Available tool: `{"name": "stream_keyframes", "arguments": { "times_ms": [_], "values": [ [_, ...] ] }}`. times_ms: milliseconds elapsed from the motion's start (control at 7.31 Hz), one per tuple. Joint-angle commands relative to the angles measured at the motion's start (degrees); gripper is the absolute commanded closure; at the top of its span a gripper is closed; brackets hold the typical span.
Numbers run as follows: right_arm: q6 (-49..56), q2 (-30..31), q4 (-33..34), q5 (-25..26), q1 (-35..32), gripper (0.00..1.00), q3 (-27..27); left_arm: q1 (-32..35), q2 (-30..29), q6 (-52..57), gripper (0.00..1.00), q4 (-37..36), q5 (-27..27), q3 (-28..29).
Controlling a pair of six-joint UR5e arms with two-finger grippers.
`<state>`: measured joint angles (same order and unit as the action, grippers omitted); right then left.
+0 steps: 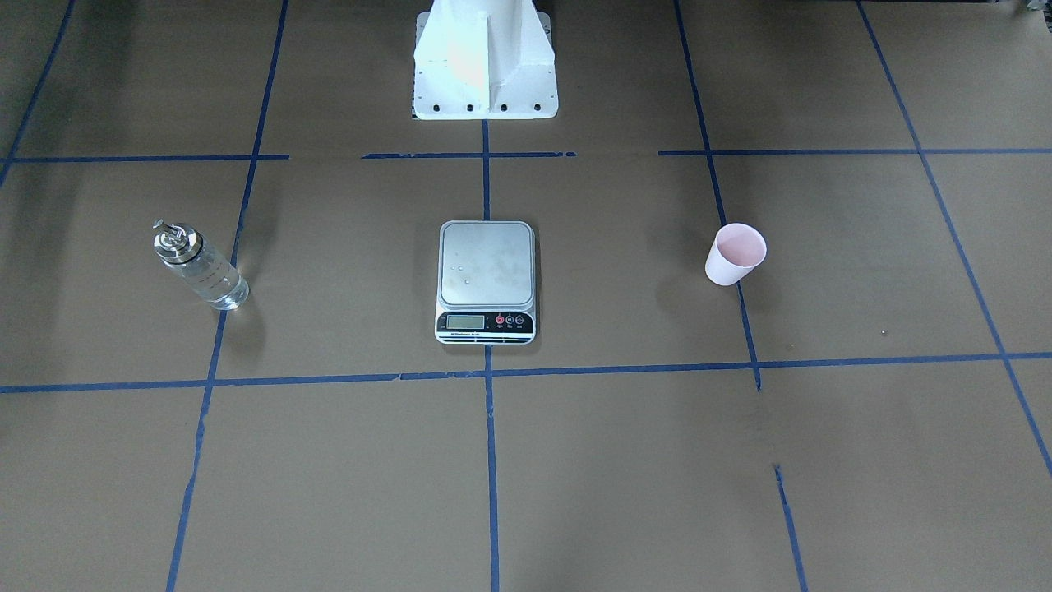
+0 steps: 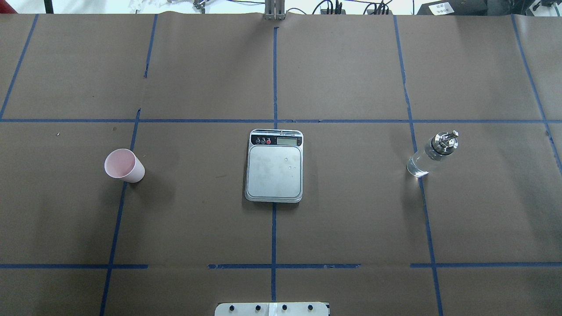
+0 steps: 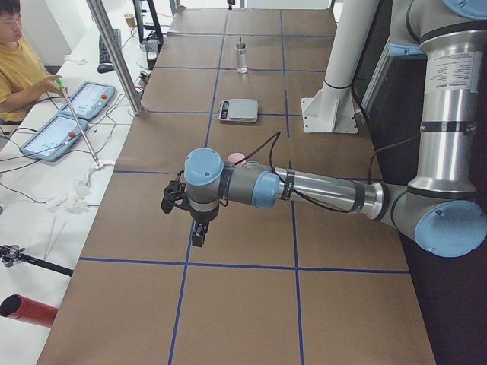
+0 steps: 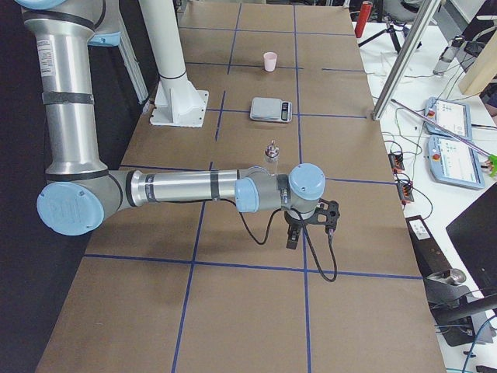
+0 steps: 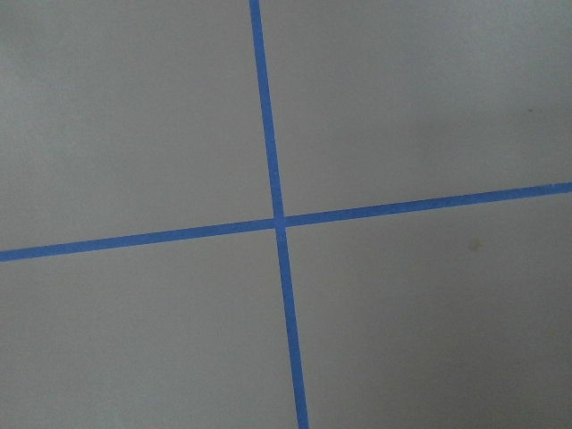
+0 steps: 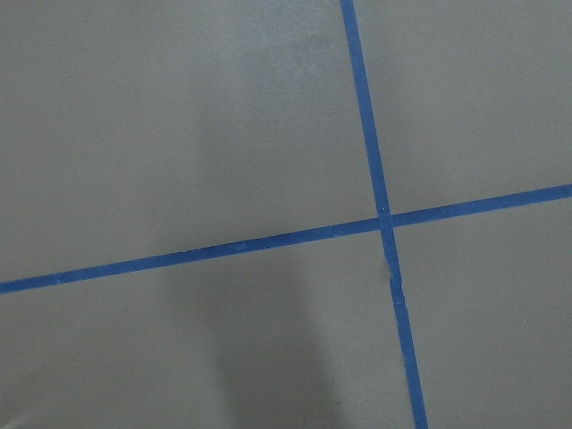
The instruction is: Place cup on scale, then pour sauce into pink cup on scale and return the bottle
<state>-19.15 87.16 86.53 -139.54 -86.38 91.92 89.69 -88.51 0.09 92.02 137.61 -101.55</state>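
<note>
The pale pink cup point(image 2: 124, 165) stands upright on the brown table on my left side, on the right in the front-facing view point(image 1: 734, 255). The scale point(image 2: 275, 169) lies at the table's middle with a bare platform point(image 1: 486, 267). The glass bottle point(image 2: 432, 153) with its silver spout cap stands on my right side point(image 1: 200, 265), clear sauce inside. My left gripper point(image 3: 199, 230) hangs above the table at the near end, short of the cup; it is open. My right gripper point(image 4: 294, 235) hangs beyond the bottle point(image 4: 272, 158); it is open. Both wrist views show only paper and tape.
The white robot base point(image 1: 485, 66) stands behind the scale. Blue tape lines point(image 2: 274, 120) grid the brown paper. An operator point(image 3: 19, 72) sits at a side bench with teach pendants point(image 3: 57, 133), and a slanted metal pole point(image 3: 114, 53) rises at the table's edge.
</note>
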Motion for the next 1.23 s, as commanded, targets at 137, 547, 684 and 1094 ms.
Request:
{"name": "stream_keyframes", "arguments": {
  "times_ms": [137, 547, 684, 1094],
  "values": [
    [-0.8, 0.11, -1.27, 0.14, 0.16, 0.0, -0.24, -9.38, 0.18, -3.57, 0.0, 7.51, 5.09, -1.63],
    [-0.81, 0.03, -1.37, -1.87, 0.42, 0.0, -0.86, -22.95, -2.62, -30.18, 0.03, 13.35, 4.6, -4.1],
    [-0.72, 0.37, -2.06, -2.23, 0.69, 0.0, -0.69, -26.03, -5.33, -34.85, 0.03, 13.27, 3.03, -3.84],
    [-0.81, 0.55, -3.39, -2.24, 1.65, 0.0, -1.21, -36.59, -9.49, -43.77, 0.11, 13.09, -1.56, -0.33]
  ]
}}
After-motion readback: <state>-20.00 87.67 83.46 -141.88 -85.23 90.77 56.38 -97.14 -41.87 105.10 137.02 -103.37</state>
